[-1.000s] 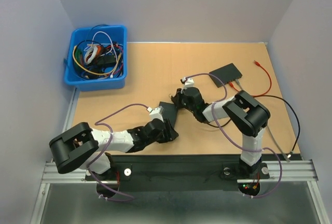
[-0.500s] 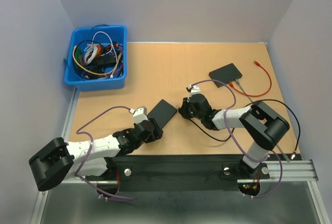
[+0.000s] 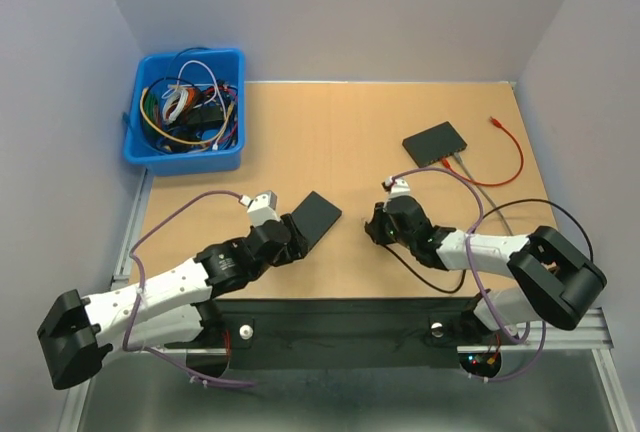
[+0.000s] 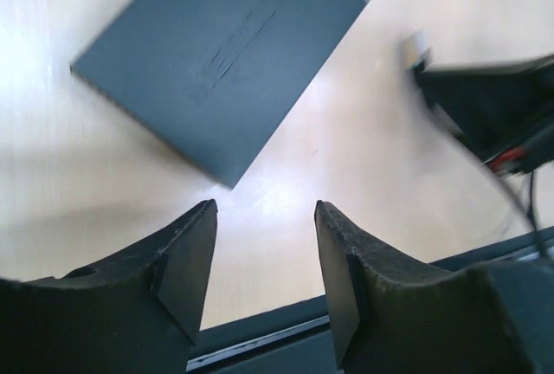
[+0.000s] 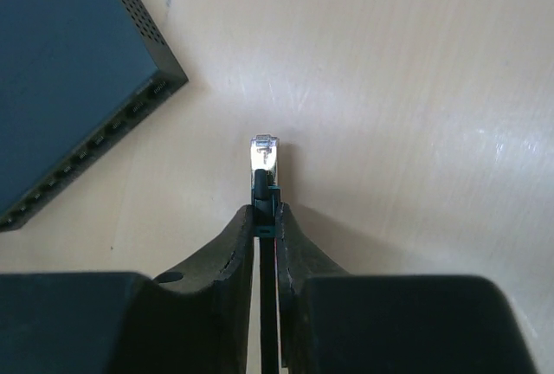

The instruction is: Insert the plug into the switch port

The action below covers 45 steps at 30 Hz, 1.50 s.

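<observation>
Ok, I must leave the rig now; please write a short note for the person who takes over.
The left gripper is open and empty, just short of the switch.
The right gripper is shut on the plug.
The switch lies flat on the table; its port row is beside the plug, apart from it, and the plug is not aimed at it.
Done: plug gripped. To do: align it with a port and push it in.
</observation>
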Available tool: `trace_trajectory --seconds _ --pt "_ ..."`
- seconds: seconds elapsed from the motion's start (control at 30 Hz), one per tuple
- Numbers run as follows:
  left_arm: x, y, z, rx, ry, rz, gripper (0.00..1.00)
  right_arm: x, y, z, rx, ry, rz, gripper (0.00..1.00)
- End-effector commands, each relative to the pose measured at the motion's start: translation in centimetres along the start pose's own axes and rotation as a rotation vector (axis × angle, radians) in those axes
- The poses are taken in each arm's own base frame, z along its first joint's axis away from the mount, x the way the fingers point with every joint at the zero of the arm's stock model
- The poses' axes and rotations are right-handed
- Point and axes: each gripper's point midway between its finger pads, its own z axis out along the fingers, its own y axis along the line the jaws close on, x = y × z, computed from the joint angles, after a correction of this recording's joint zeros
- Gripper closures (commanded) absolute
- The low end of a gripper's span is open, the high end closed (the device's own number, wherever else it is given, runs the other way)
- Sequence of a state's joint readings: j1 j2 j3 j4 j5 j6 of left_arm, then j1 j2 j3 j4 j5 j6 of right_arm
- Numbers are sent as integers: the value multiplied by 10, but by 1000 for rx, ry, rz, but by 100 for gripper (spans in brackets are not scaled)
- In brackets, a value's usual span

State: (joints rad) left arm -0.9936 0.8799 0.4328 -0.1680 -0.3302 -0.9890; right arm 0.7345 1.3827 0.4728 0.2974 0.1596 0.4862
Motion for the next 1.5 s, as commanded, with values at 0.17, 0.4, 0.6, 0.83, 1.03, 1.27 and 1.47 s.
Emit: trace_trajectory --seconds 0.17,0.4,0.6,0.83,1.03,1.27,1.47 --pt "-80 -31 -11 -18 -206 147 22 29 19 -5 -83 70 17 100" --pt "-126 -19 20 -28 -276 163 23 52 26 -10 -86 102 -17 100" --pt "-159 -1 27 -65 -407 178 8 63 32 -18 -89 122 -33 100" --pt "-171 14 34 57 -495 144 7 69 37 -27 -102 129 -28 99" --pt "-162 26 61 136 -398 155 8 61 50 -44 -145 110 -38 100" --pt "-149 18 73 257 -359 169 11 58 53 -44 -139 111 -56 100" --pt "-131 19 81 314 -332 154 12 56 59 -38 -138 114 -82 100"
